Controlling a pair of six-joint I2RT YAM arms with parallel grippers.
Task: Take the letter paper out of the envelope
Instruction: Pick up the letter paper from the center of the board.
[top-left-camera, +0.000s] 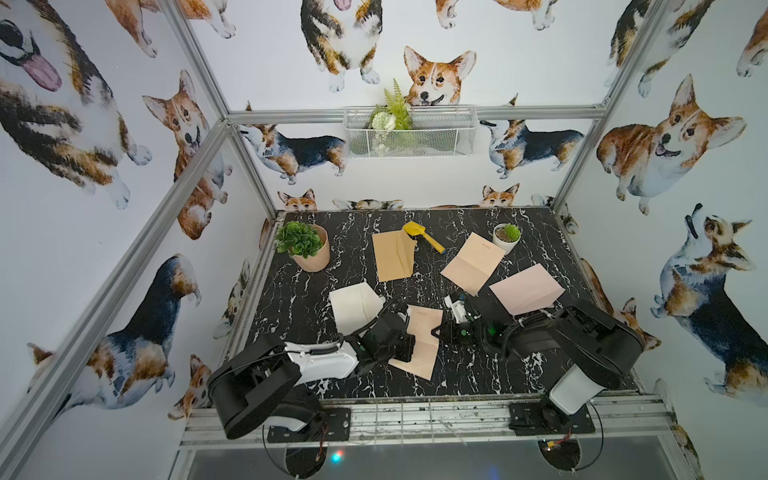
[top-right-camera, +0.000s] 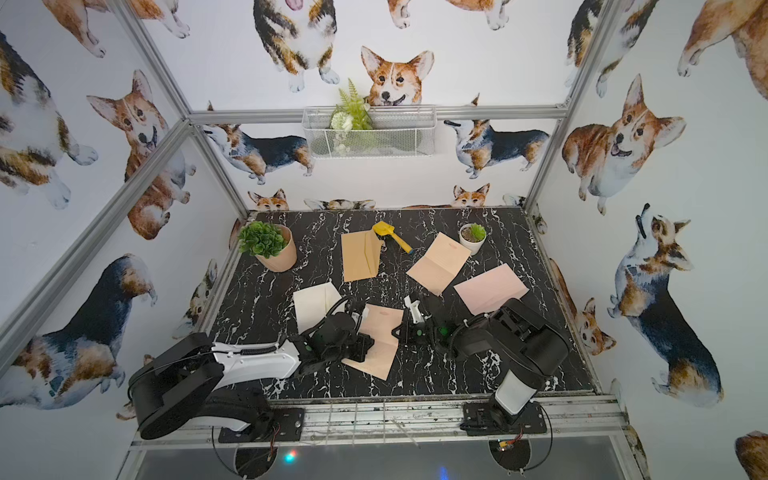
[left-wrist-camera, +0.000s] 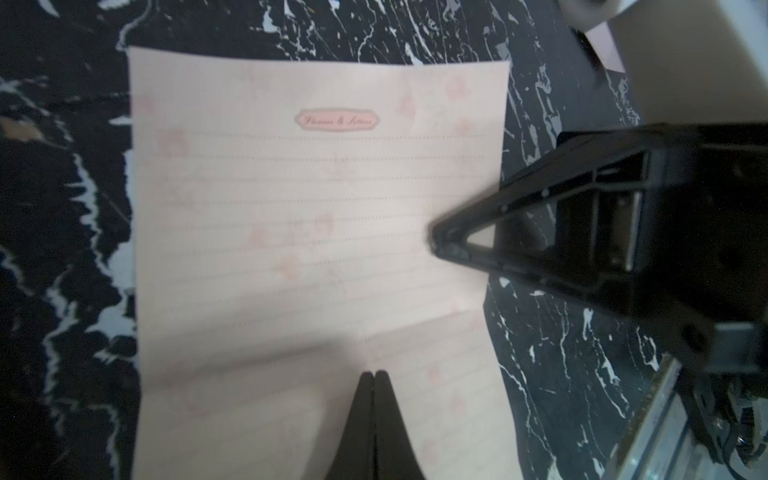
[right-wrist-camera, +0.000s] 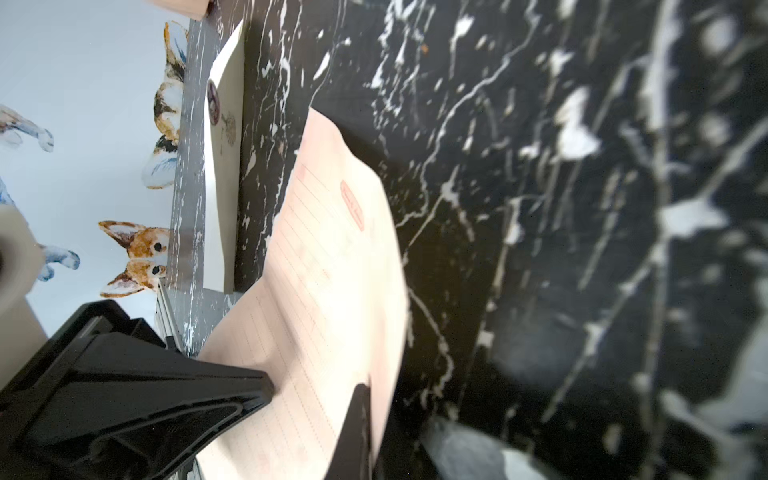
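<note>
A pale pink lined letter paper (top-left-camera: 424, 357) (top-right-camera: 382, 324) lies unfolded on the black marble table, fully outside the white envelope (top-left-camera: 353, 307) (top-right-camera: 313, 305) to its left. My left gripper (top-left-camera: 409, 353) (left-wrist-camera: 374, 374) is shut, with its tips on the paper (left-wrist-camera: 316, 208) near the crease. My right gripper (top-left-camera: 434, 332) (right-wrist-camera: 365, 390) is shut on the paper's right edge (right-wrist-camera: 332, 270), which is lifted slightly off the table. One finger is hidden behind the sheet. The envelope (right-wrist-camera: 224, 166) shows a round seal.
Farther back lie a tan envelope (top-left-camera: 392, 255), a yellow toy shovel (top-left-camera: 422, 237), another open letter sheet (top-left-camera: 471, 262) and a pink envelope (top-left-camera: 525, 286). A potted plant (top-left-camera: 305, 247) stands back left and a small white pot (top-left-camera: 507, 237) back right.
</note>
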